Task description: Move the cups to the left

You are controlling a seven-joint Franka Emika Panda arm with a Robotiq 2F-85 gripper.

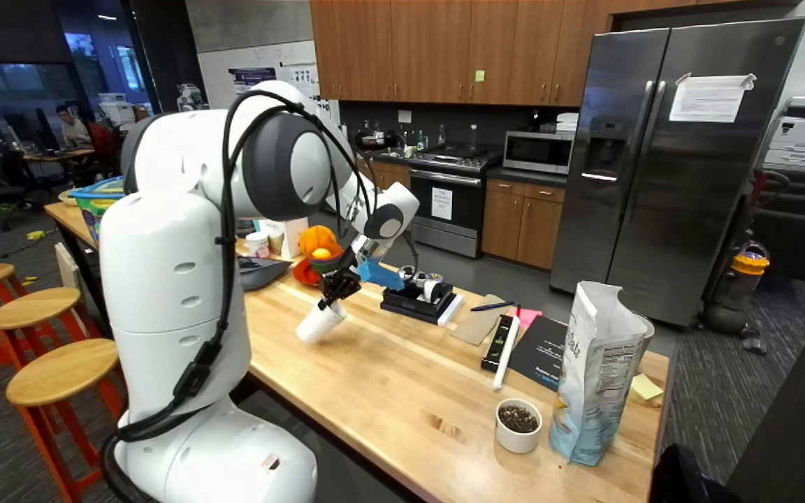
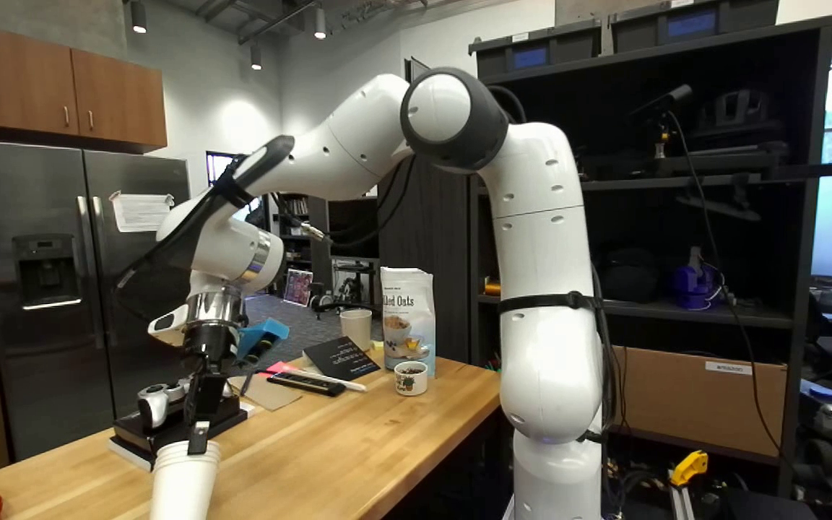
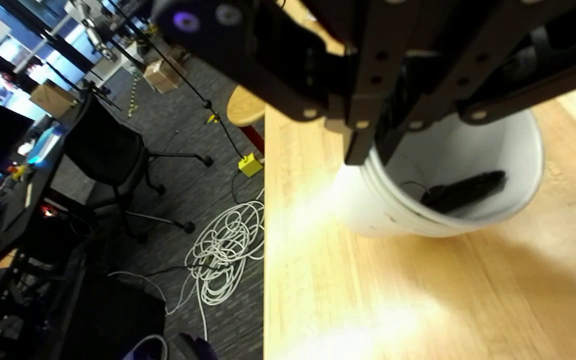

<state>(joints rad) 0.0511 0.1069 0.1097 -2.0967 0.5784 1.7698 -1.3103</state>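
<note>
In an exterior view I see plain white cups (image 1: 320,324) near eight o'clock, a black end effector (image 1: 325,304), a blond-grained table (image 1: 388,391), a white-and-blue bag (image 1: 597,370) at four.

In an exterior view, wooden wall cabinets (image 1: 437,52) hang at twelve o'clock; a side-by-side refrigerator (image 1: 678,175) stands at two, bar stools (image 1: 63,374) at eight.

Matt black on smooth white

The claw (image 3: 374,147) looks mostly matt black, with shiny metal pins (image 3: 363,124). In its grip, the white cups (image 3: 363,200) are smooth and satiny, like paper. Below it, the table (image 3: 318,280) is glossy wood. Above it, the arm (image 2: 358,137) resembles glossy plastic; well apart, the fridge (image 1: 682,181) is satiny metal.
</note>
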